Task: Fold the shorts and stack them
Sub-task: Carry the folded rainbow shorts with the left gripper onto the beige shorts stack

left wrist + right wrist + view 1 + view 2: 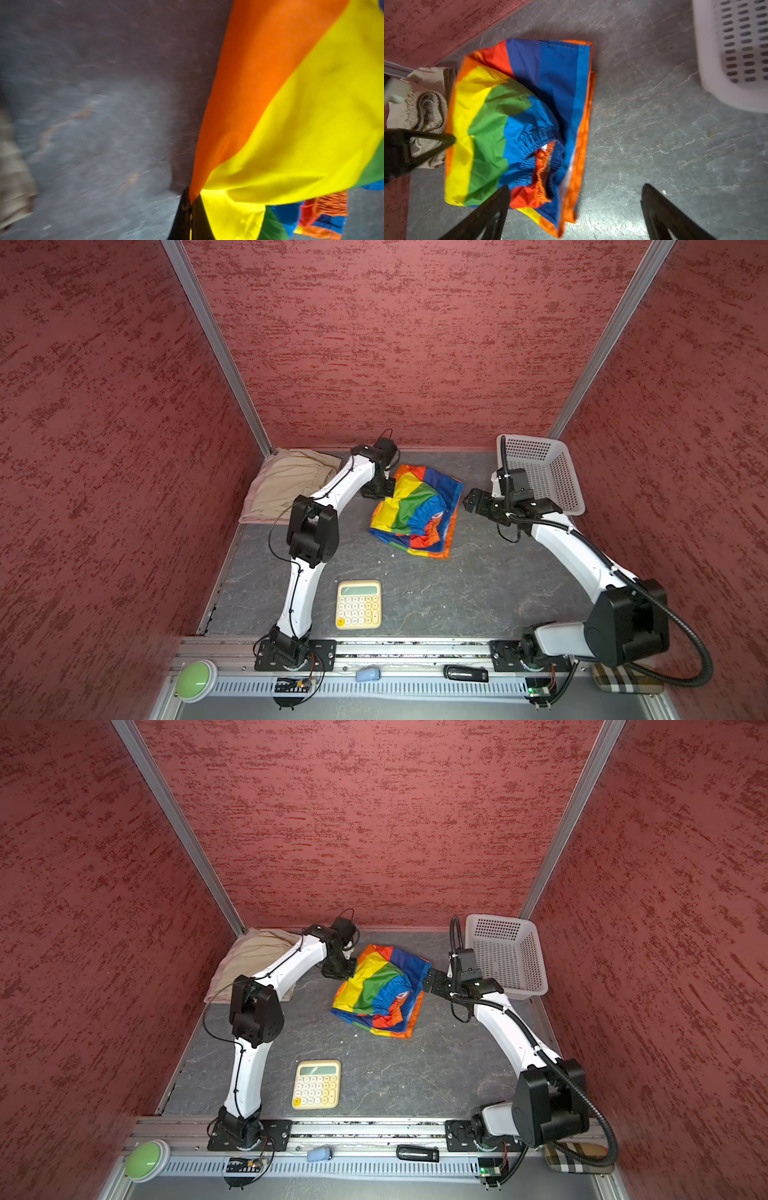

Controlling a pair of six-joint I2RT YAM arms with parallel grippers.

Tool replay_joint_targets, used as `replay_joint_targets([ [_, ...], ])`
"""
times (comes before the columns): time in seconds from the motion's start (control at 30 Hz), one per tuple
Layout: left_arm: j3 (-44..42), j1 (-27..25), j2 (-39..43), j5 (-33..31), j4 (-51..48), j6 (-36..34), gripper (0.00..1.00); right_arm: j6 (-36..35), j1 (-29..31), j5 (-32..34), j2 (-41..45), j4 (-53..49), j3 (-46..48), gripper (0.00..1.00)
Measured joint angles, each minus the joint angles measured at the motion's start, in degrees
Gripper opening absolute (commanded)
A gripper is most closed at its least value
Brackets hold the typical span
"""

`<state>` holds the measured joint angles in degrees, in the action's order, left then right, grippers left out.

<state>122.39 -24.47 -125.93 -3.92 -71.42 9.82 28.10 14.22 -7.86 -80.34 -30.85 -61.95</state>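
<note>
Step in hand: the move of the shiny, colour-blocked rainbow shorts (415,510) to the stack is beginning, I judge; they are lying folded, waistband gaping, at mid-table on the dark grey slate-patterned table (457,593).
Left gripper (190,199): its jaws are pressing together on the orange-and-yellow edge of the rainbow shorts, at the side nearest the beige pair; the cloth is rising from the pinch in the left wrist view.
Right gripper (575,191): its jaws are standing wide and gripping nothing, hovering just beside the opposite, blue-and-orange edge.
Other pair: the soft beige shorts with the gathered waist (286,485) are lying folded in the far left corner, where I judge the stack is forming.
Next move: the free gripper is needing a matching hold on its side, so both can spread and flatten the slippery cloth before folding.
Hard to make out: a pinkish strip (266,517) is showing under the beige pair, possibly a third pair; I cannot tell. The left arm is covering part of the beige pair. The left wrist view is blurring, so how deep the pinch goes is unclear.
Bystanders: the white perforated plastic basket (528,439) and the cream calculator (358,605) are sitting clear of the work.
</note>
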Motion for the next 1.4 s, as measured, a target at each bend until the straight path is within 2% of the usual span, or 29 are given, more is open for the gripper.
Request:
replay_joint_targets([
  [0.13, 3.1, 1.6, 3.4, -7.8, -4.7, -2.0, 0.00, 0.6, 3.1, -0.7, -4.1, 1.2, -1.9, 0.99],
  [0.27, 5.8, 3.7, 4.1, -11.9, -8.0, -3.2, 0.00, 1.0, 5.3, -1.4, -7.4, 2.3, -3.9, 0.99],
  [0.43, 9.5, 8.5, 4.2, -14.6, -9.9, -4.7, 0.00, 1.0, 7.0, -2.2, -9.7, 2.8, -6.3, 0.99],
  [0.6, 12.7, 13.0, 5.0, -14.5, -10.3, -6.6, 0.00, 1.0, 7.4, -2.7, -11.5, 3.3, -8.2, 0.99],
  [0.77, 16.5, 17.1, 6.2, -11.3, -10.4, -7.3, 0.00, 1.1, 7.6, -3.3, -14.0, 3.6, -10.2, 0.99],
  [0.97, 16.8, 24.2, 9.6, 0.7, -9.9, -5.2, 0.00, 1.1, 8.3, -3.6, -17.6, 3.6, -14.2, 0.99],
  [1.1, 16.5, 29.8, 12.1, 5.4, -8.0, -4.7, 0.00, 1.0, 9.0, -3.7, -18.6, 3.5, -16.1, 0.99],
  [1.3, 16.2, 36.5, 11.0, 9.6, -5.5, -5.6, 0.00, 1.0, 9.4, -4.0, -19.4, 3.4, -17.5, 0.99],
  [1.4, 13.0, 38.3, 9.4, 9.8, -3.4, -5.6, 0.00, 1.0, 9.5, -4.0, -19.6, 3.1, -17.5, 0.99],
])
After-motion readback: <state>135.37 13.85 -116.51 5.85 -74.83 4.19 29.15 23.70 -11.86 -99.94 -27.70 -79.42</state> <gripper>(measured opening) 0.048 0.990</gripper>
